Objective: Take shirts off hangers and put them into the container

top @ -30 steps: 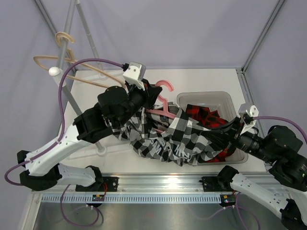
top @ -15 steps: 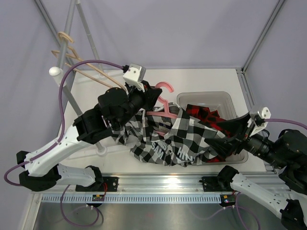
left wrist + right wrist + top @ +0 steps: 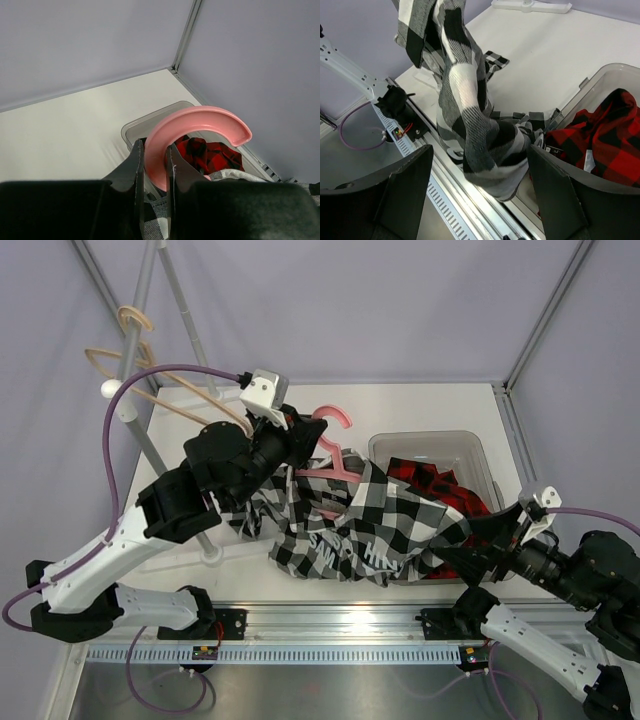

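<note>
My left gripper [image 3: 300,443] is shut on the neck of the pink hanger [image 3: 334,420], whose hook [image 3: 200,118] curves up past the left gripper [image 3: 154,146] in the wrist view. The black-and-white shirt [image 3: 360,530] hangs from that hanger and drapes over the near left rim of the container [image 3: 425,437]. The red-and-black shirt [image 3: 440,487] lies inside the container. My right gripper [image 3: 492,545] is open at the container's near side. A fold of the black-and-white shirt [image 3: 470,125] hangs between the wide-apart jaws of the right gripper [image 3: 477,165], unpinched. The beige hanger [image 3: 170,397] hangs on the rack.
The grey rack pole [image 3: 150,455] slants across the left of the table behind my left arm. A metal rail [image 3: 340,620] runs along the near edge, right under the hanging shirt. The red-and-black shirt [image 3: 605,130] fills the container [image 3: 600,75] beside my right gripper.
My right gripper opened, let go of the black-and-white shirt and drew back toward the near right. The left arm shifted the pink hanger slightly left. The beige hanger swings on the rack.
</note>
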